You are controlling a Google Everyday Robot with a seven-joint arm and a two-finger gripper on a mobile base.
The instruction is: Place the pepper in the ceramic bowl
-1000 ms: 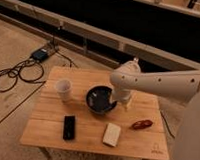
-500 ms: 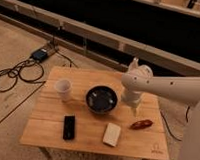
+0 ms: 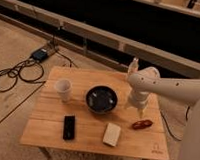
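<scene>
The pepper (image 3: 142,124) is small, glossy and red-brown, lying on the wooden table (image 3: 86,136) near its right edge. The ceramic bowl (image 3: 101,99) is round and dark with a bluish-grey inside, at the table's middle. My gripper (image 3: 138,111) hangs from the white arm (image 3: 163,87), pointing down just above and slightly left of the pepper, to the right of the bowl.
A white cup (image 3: 63,89) stands left of the bowl. A black flat object (image 3: 69,127) and a pale cream block (image 3: 111,134) lie near the front edge. Cables and a box (image 3: 40,54) lie on the floor at the left.
The gripper has moved right, from over the bowl's right rim to just above the pepper. The objects on the table have not moved.
</scene>
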